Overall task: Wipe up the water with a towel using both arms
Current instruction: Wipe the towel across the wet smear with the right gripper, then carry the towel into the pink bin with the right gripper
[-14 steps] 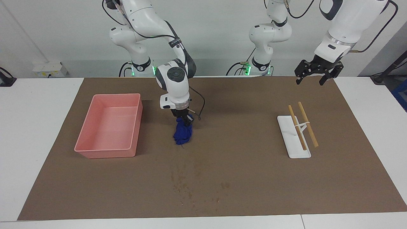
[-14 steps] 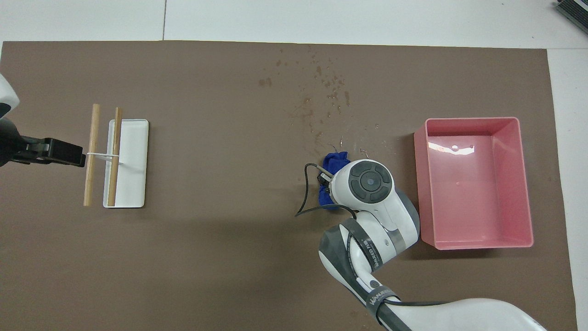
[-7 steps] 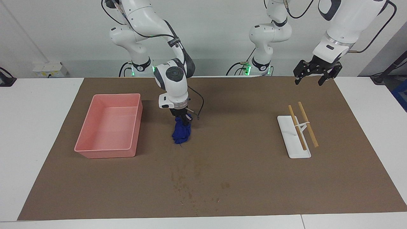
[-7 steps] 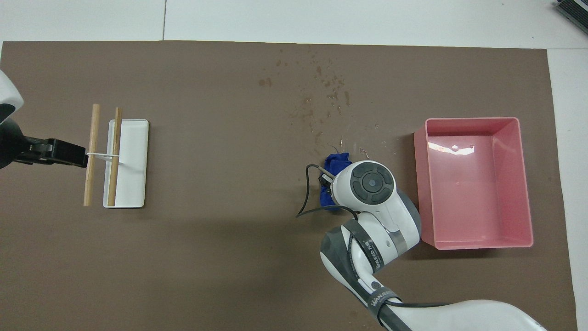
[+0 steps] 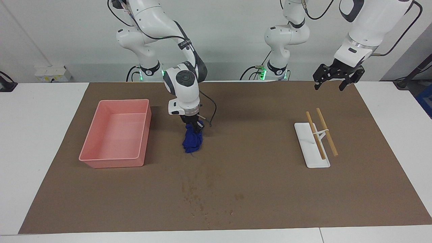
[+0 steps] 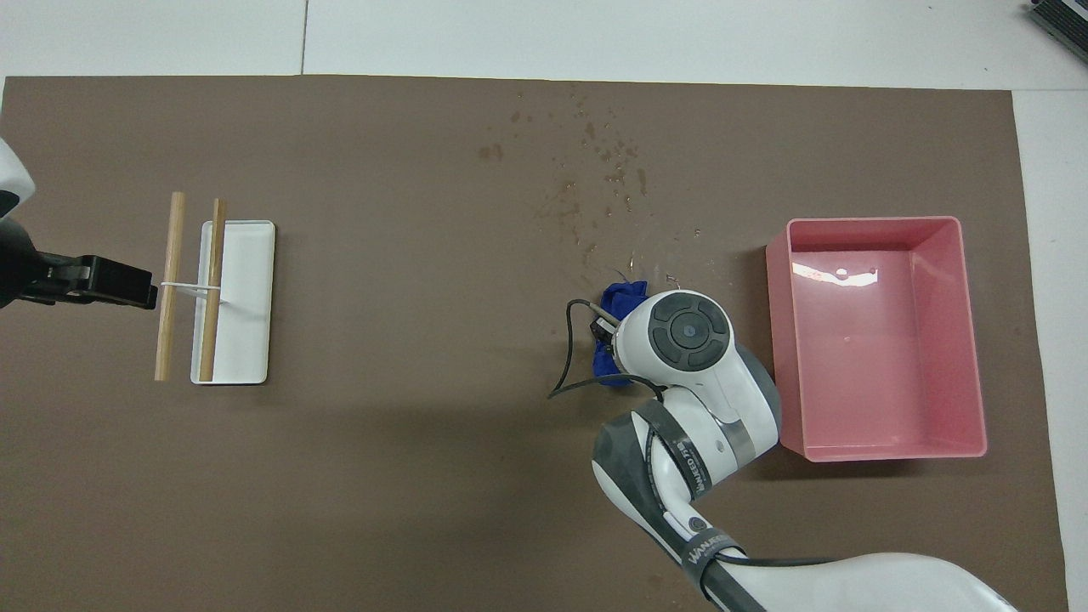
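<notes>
1. Two grippers are mine. My right gripper [image 5: 193,125] is pinched tight on the top of the blue towel [image 5: 193,141], which hangs bunched below it with its long axis vertical.
2. Towel location: over the brown mat [image 5: 256,189], beside the pink tray [image 5: 88,148]. Its lower end touches the mat.
3. Water location: the water [image 5: 206,197] lies as scattered darker spots on the mat, farther from my bases than the towel and slightly toward my left arm's end of the table. In the overhead view the nearest spots sit just beside the towel.
4. Governing relation: I judge the coming move runs away from my bases, from the towel toward the spots. My right arm is the nearer one.
5. My left gripper [image 5: 334,80] waits with fingers spread, raised over the mat's edge near the chopsticks [image 5: 321,132] on their white rest [image 5: 312,158], well apart from the water.
</notes>
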You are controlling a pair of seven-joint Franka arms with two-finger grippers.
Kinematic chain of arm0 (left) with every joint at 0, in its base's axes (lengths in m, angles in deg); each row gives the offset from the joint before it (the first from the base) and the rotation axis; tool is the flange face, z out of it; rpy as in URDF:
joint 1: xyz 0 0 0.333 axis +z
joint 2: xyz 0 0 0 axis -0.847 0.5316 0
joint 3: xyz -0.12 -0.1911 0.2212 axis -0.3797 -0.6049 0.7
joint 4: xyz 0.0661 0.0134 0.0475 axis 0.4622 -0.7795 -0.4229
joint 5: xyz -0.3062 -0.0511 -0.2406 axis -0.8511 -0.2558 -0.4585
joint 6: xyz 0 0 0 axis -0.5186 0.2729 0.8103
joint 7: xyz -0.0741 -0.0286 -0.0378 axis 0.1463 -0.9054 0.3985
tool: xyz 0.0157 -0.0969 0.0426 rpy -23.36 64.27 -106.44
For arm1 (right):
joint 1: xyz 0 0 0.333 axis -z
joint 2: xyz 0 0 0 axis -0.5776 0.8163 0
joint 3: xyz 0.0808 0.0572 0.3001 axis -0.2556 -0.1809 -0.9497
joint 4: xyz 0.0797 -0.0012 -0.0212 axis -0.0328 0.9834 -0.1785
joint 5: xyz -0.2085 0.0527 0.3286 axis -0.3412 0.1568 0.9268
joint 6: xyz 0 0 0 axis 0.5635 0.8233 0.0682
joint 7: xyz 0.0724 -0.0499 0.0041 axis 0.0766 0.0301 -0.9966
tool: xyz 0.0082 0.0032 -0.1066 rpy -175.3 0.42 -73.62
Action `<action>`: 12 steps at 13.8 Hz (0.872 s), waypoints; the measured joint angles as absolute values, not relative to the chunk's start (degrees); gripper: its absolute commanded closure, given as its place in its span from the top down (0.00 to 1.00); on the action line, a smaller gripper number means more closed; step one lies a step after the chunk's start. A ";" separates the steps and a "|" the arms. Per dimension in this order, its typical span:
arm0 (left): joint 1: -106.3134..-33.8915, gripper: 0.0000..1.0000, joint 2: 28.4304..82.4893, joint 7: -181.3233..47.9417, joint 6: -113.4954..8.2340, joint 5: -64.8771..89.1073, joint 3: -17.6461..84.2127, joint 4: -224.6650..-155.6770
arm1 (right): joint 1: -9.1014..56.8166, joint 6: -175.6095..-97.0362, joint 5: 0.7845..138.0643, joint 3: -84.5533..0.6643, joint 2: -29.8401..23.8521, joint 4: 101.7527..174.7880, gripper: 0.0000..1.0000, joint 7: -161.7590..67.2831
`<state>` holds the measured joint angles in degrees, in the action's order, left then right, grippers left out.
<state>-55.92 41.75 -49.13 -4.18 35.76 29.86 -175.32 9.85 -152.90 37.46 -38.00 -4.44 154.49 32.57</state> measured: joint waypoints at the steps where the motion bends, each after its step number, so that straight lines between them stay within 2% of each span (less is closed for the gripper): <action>1: -55.92 1.00 41.75 -49.13 -4.18 35.76 29.86 -175.33 | 9.94 -152.19 37.44 -38.00 -4.45 153.66 0.00 32.57; 4: -55.92 1.00 41.75 -49.13 -4.18 35.76 29.85 -175.33 | 10.15 -148.57 37.37 -37.99 -4.61 148.68 0.00 32.57; 8: -55.92 1.00 41.75 -49.13 -4.18 35.76 29.85 -175.33 | 11.84 -138.13 37.33 -37.86 -6.00 138.31 0.00 32.21; 12: -55.91 1.00 41.75 -49.13 -4.18 35.76 29.85 -175.33 | 14.47 -131.29 37.30 -37.83 -10.68 136.78 0.00 28.04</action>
<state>-55.91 41.75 -49.13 -4.18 35.76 29.85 -175.33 14.47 -131.29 37.30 -37.83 -10.68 136.78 28.04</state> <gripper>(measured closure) 0.000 0.630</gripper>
